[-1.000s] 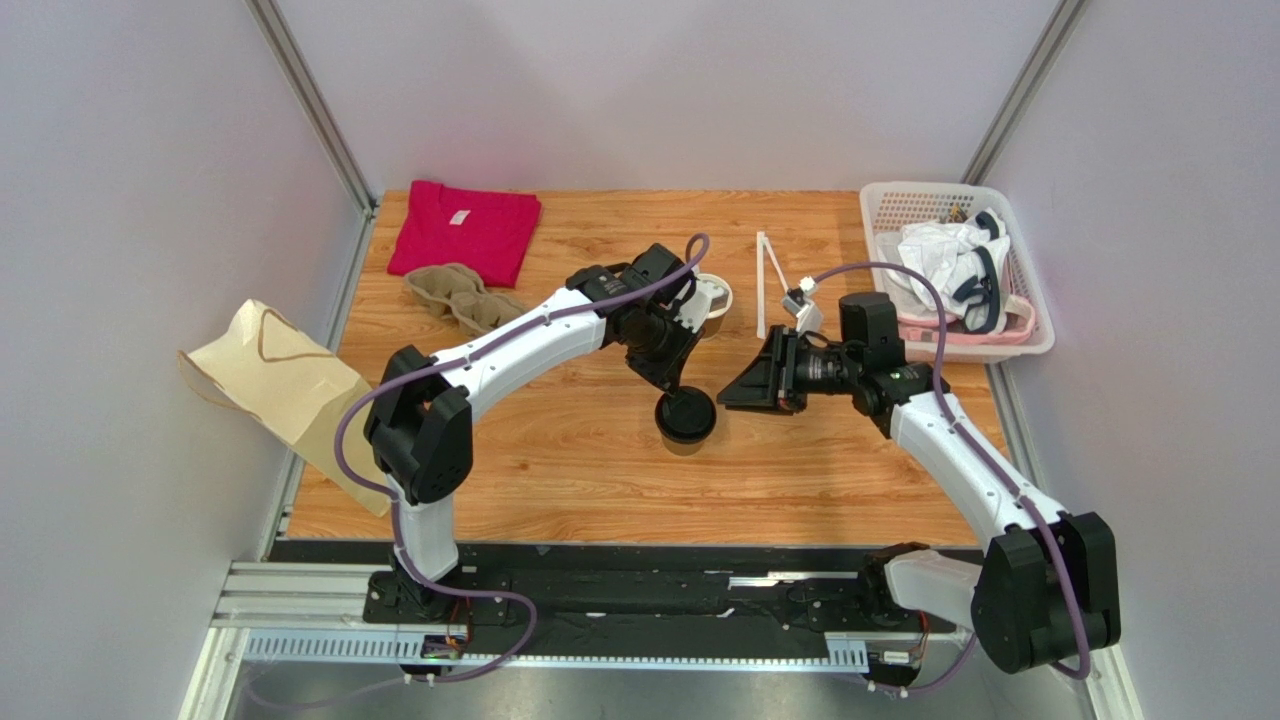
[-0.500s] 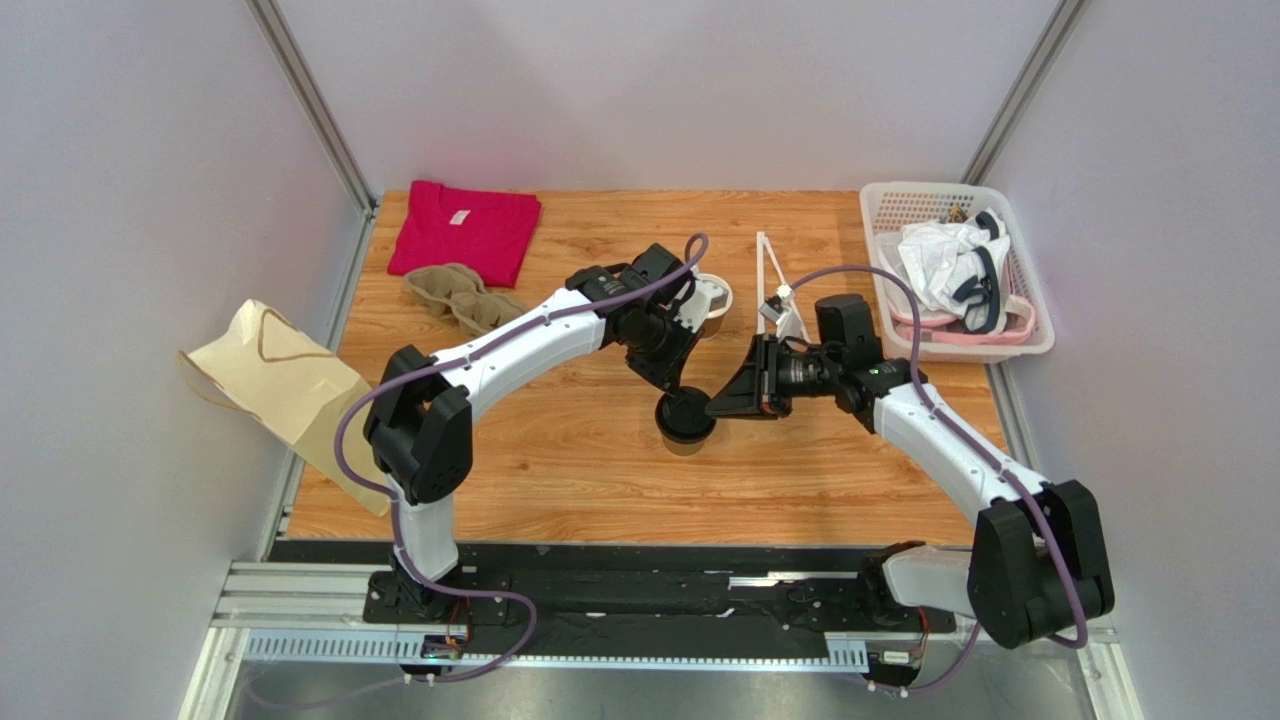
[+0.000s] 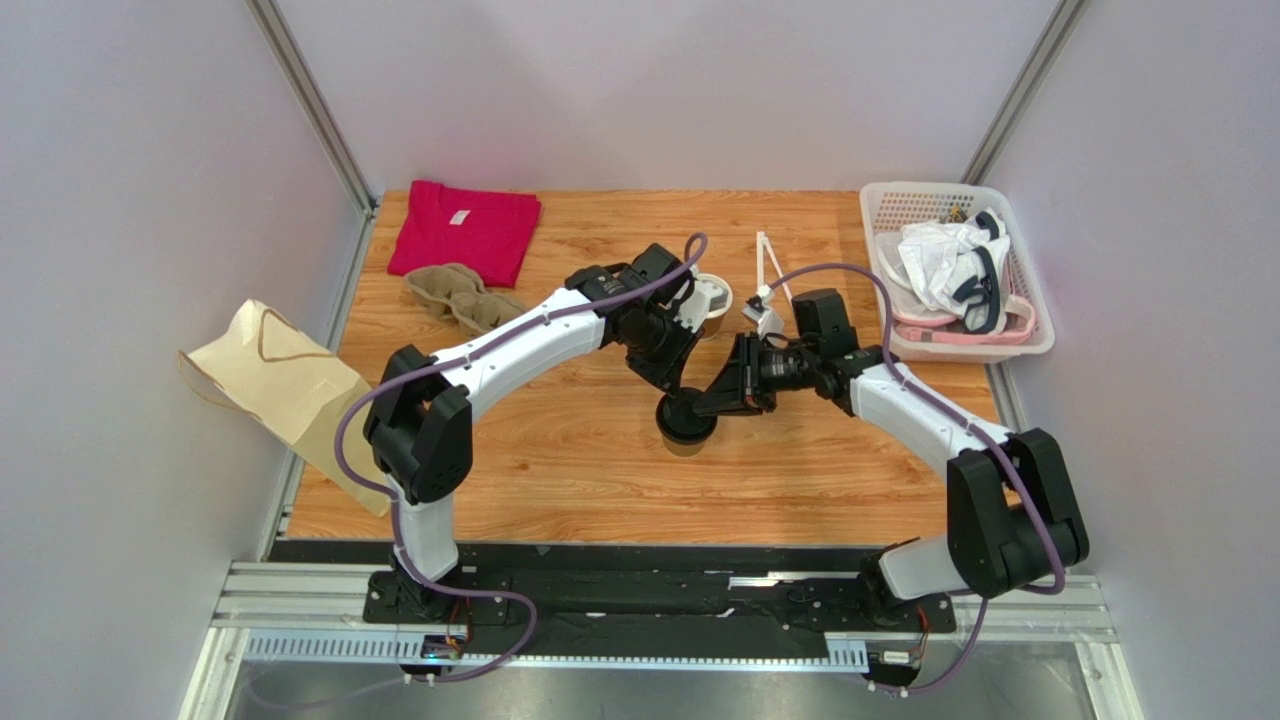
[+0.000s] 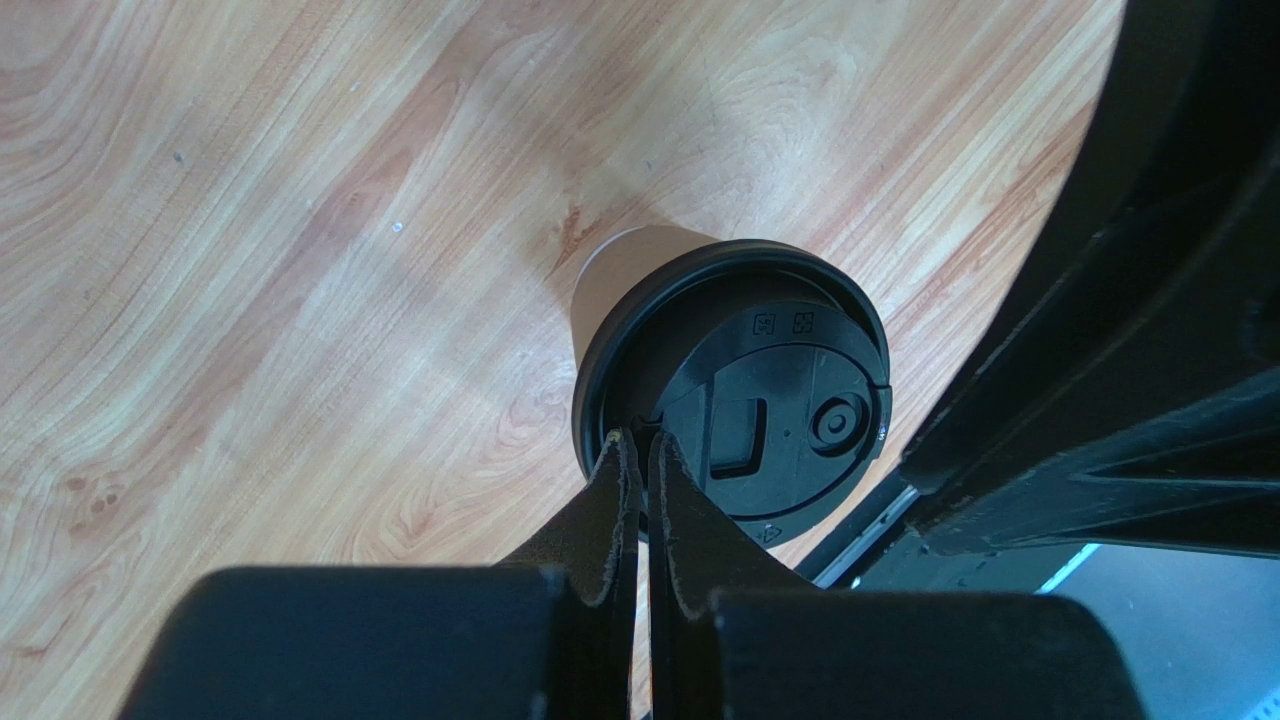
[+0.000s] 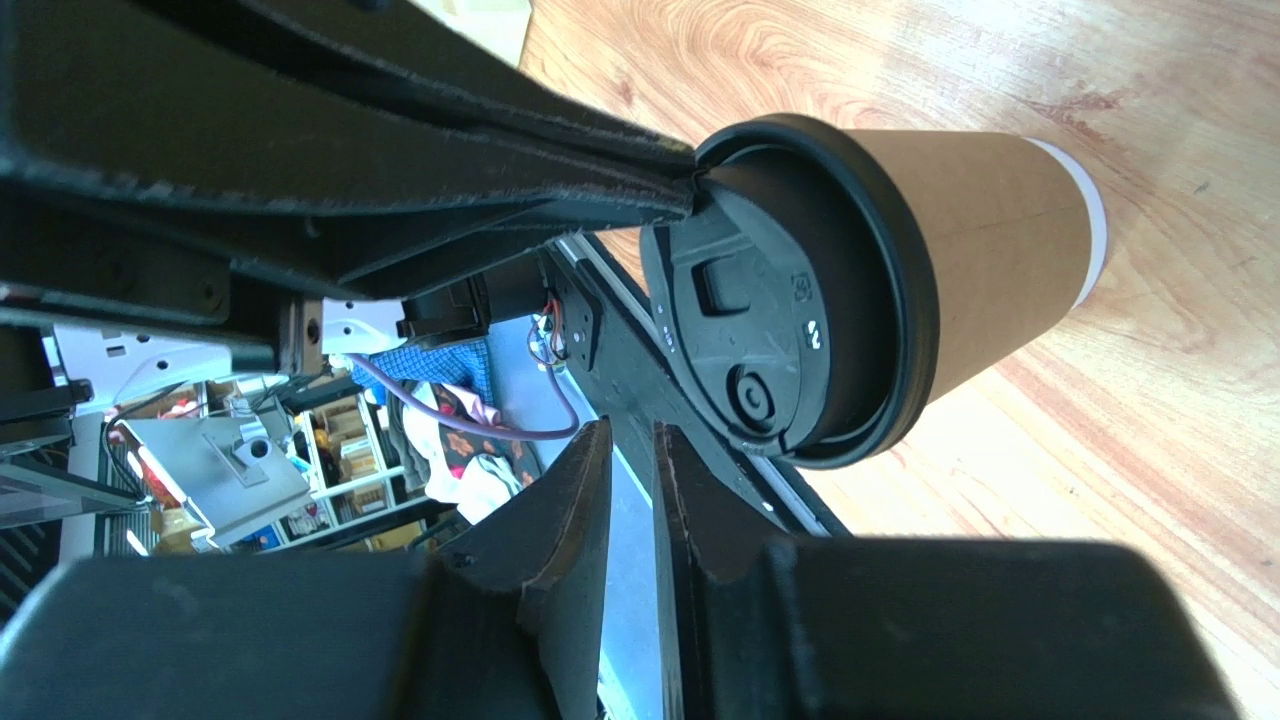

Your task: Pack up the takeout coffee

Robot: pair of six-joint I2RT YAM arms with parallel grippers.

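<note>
Two arms stood over the takeout coffee (image 3: pixel 687 416), upright mid-bench (image 3: pixel 571 465) and well apart from the paper bag (image 3: pixel 286 383) at the left edge; packing judged not yet begun. Left wrist view: left jaws closed to a sliver, gripping nothing, tips at the rim of the lid (image 4: pixel 759 413); likely pressing it to seat it. Right wrist view: right jaws narrow and empty, just beside the lid's edge; probably placed to steady or press, not grasp.
</note>
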